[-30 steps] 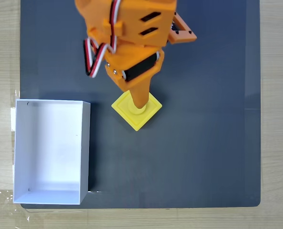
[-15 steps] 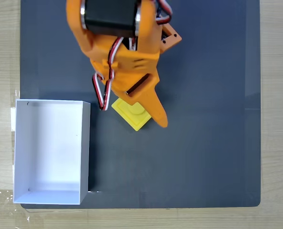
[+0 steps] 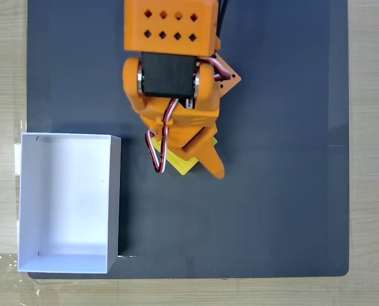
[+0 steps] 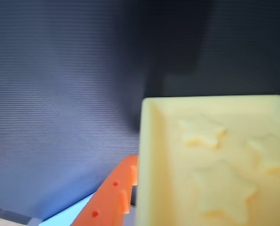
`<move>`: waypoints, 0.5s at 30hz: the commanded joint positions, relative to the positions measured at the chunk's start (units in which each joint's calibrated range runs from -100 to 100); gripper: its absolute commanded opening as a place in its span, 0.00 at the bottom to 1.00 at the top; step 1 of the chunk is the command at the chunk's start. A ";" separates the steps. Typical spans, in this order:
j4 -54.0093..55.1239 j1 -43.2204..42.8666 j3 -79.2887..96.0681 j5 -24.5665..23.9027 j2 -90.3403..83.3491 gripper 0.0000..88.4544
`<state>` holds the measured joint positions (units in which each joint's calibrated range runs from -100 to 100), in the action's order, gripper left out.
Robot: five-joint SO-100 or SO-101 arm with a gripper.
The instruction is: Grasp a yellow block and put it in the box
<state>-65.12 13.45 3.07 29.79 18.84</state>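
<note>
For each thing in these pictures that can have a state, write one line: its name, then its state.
yellow block: on the mat, outside the box, largely covered by the arm.
box: open-topped, nothing inside.
gripper: down at the block; open or shut cannot be told.

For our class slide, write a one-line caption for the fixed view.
Orange hand lowered over the yellow block on a dark mat, beside the empty white box.

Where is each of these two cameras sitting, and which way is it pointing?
Fixed view: sits above, looking straight down on the dark mat, the white box and the orange arm.
Wrist view: rides on the arm, close over the yellow block; one orange finger shows at the bottom.
Both show the yellow block and the mat.
</note>
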 commanded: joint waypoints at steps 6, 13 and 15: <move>2.91 -0.23 -2.75 -0.05 -0.11 0.22; 4.91 -3.01 -4.93 -1.15 -2.82 0.22; 4.91 -4.53 -7.91 -3.98 -4.51 0.22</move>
<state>-61.32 10.93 0.90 28.47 19.01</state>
